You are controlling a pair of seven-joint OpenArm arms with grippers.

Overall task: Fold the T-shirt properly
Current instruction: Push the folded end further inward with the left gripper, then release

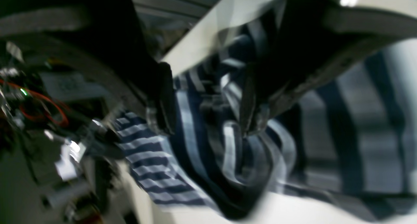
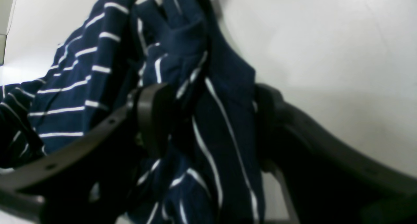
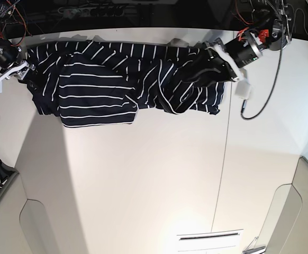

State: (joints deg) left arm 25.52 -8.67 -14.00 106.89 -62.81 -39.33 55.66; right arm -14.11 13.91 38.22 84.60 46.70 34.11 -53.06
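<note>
Two arms reach in from the far corners of the white bench, each low over one end of the T-shirt. The left fingers and right fingers are both part open around bunched striped cloth. The shirt lies stretched along the far edge.

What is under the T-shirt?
The T-shirt lies bunched on the white table. Only table shows around it; whatever the cloth covers cannot be seen.

Left wrist view motion-blurred and dim, base view bright, sharp, wide-angle distortion
</note>
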